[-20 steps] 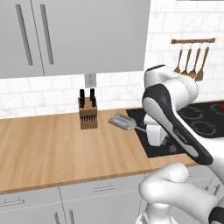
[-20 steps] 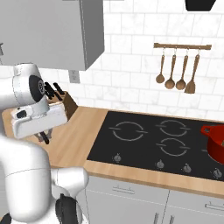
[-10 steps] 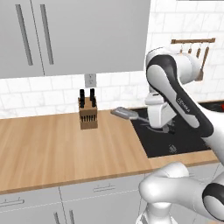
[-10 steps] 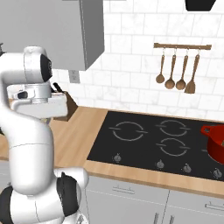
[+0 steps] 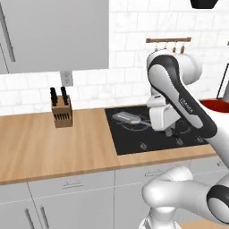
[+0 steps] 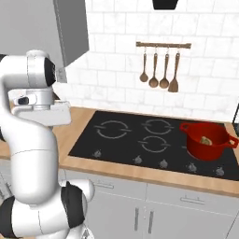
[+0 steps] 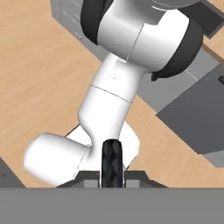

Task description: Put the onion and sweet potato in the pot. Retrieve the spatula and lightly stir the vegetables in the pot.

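Note:
The glossy red pot point(image 6: 206, 142) stands on the right front burner of the black cooktop point(image 6: 121, 140), and a pale yellowish piece point(image 6: 205, 139) shows inside it; which vegetable it is I cannot tell. A sliver of the pot point(image 5: 218, 106) peeks from behind my arm. A grey spatula point(image 5: 126, 118) hangs flat over the cooktop's left side, its handle running to my gripper point(image 5: 169, 130). In the hand view the dark textured handle point(image 7: 111, 159) sits between the fingers of my gripper point(image 7: 111, 175), which is shut on it. The pot is far to the gripper's right.
A knife block point(image 5: 61, 112) stands on the wooden counter point(image 5: 44, 147) left of the cooktop. Wooden utensils hang from a wall rail point(image 6: 161, 70) behind the stove. Grey upper cabinets point(image 5: 53, 31) hang above the counter.
The base has driven right along the counter, so the whole scene slid left and the pot came closer. The arm still carries the spatula, swung toward the cooktop.

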Controlling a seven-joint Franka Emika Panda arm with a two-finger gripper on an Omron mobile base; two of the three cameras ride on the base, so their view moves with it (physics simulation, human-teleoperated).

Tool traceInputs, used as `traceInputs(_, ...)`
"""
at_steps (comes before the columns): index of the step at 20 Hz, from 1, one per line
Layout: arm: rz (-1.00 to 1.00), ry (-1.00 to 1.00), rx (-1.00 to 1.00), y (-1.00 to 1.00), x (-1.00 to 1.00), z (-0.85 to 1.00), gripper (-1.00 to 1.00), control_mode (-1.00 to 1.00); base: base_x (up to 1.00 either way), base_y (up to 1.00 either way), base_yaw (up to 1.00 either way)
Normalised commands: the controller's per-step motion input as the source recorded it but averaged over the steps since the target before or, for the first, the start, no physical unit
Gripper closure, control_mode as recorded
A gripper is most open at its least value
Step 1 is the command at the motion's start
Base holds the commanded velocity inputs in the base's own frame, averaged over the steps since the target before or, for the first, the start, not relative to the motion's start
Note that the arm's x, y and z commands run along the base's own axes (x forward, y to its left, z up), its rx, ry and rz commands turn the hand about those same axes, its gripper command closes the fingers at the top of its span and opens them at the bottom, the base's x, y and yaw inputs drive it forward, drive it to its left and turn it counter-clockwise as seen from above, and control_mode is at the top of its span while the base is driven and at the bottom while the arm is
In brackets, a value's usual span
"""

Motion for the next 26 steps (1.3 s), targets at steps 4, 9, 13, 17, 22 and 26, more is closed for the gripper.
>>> traceInputs(4,0.0,0.0,0.0,0.0,0.0,0.0,1.0,1.0,-0.36,-1.0,-0.03)
traceInputs(9,0.0,0.0,0.0,0.0,0.0,0.0,1.0,1.0,-0.04,-0.89,-0.15)
traceInputs(13,0.0,0.0,0.0,0.0,0.0,0.0,1.0,1.0,0.07,-0.53,-0.26)
traceInputs(17,0.0,0.0,0.0,0.0,0.0,0.0,1.0,1.0,0.19,-0.49,-0.28)
traceInputs(22,0.0,0.0,0.0,0.0,0.0,0.0,1.0,1.0,0.4,-0.53,-0.26)
traceInputs(26,0.0,0.0,0.0,0.0,0.0,0.0,1.0,1.0,0.63,-0.28,-0.24)
